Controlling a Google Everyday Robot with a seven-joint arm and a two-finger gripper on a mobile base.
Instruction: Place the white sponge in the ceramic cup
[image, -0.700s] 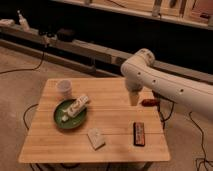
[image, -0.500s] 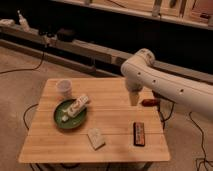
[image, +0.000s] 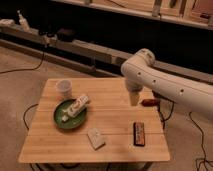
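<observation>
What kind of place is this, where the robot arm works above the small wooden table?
Probably a robotics lab or workshop. Cables trail over the bare floor, a long bench runs behind the wooden table, and the gripper hangs above the table.

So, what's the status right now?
Gripper open, hanging over table, right side. White sponge near front edge, untouched. Green dish between it and ceramic cup.

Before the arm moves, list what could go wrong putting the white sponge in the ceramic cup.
The gripper hangs over the table's far side, away from the white sponge near the front edge; a clumsy grasp might push it off. The ceramic cup looks barely wider than the sponge, so it may catch on the rim.
</observation>
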